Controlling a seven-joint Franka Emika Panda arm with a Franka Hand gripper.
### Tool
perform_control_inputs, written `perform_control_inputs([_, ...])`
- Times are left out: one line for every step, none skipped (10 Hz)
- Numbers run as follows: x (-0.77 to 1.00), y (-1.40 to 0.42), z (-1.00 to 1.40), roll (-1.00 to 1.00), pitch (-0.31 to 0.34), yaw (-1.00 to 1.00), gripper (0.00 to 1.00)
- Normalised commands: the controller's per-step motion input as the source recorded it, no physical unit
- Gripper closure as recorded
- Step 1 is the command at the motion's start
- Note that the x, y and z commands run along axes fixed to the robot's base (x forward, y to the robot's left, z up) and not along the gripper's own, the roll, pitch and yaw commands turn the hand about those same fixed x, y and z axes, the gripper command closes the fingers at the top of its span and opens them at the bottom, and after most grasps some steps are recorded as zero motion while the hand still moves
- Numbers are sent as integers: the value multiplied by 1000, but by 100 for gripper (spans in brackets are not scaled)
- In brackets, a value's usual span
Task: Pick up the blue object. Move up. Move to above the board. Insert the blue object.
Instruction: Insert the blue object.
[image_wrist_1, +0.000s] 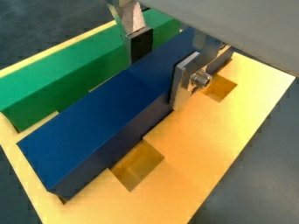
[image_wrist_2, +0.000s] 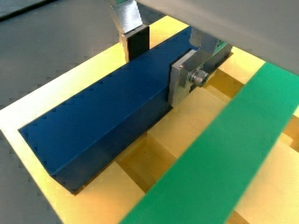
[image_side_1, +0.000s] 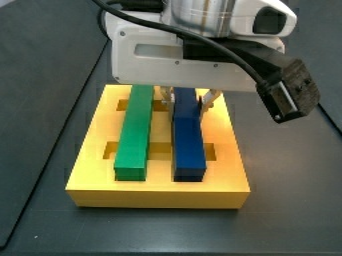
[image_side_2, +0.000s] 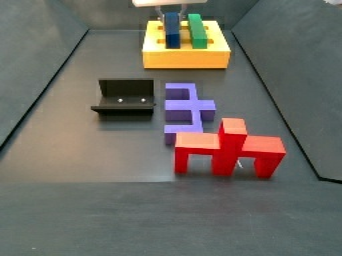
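The gripper (image_side_1: 186, 97) is positioned low over the board (image_side_1: 94, 150), at the middle of the blue object (image_side_1: 187, 140). In both wrist views the two silver fingers (image_wrist_1: 186, 77) (image_wrist_2: 184, 76) stand on opposite long sides of the blue object (image_wrist_1: 105, 118) (image_wrist_2: 111, 118), narrowly spaced and against its faces — they are still closed on it.

The blue object lies lengthwise in a groove of the board (image_wrist_1: 239, 131) (image_wrist_2: 65, 96), its top standing proud of the yellow surface. The green bar (image_side_1: 134, 130) lies parallel beside it in the neighbouring groove, with a strip of yellow between the two; small square cutouts show along the sides of the bars.

In a side view the board (image_side_2: 185, 56) sits at the far end of the dark floor. Nearer the camera — well apart from the board — stand the fixture (image_side_2: 123, 97), the purple block (image_side_2: 190, 108) and the red block (image_side_2: 230, 148).
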Motion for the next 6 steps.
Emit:
perform_control_inputs([206, -66, -151, 70, 0, 0, 100])
perform_control_inputs([109, -77, -151, 66, 0, 0, 100])
perform_control_inputs([86, -103, -169, 39, 0, 0, 100])
perform_control_inputs([31, 0, 0, 0, 0, 0, 100])
perform_control_inputs([0, 0, 0, 4, 0, 0, 100])
perform_control_inputs([0, 0, 0, 0, 0, 0, 100])
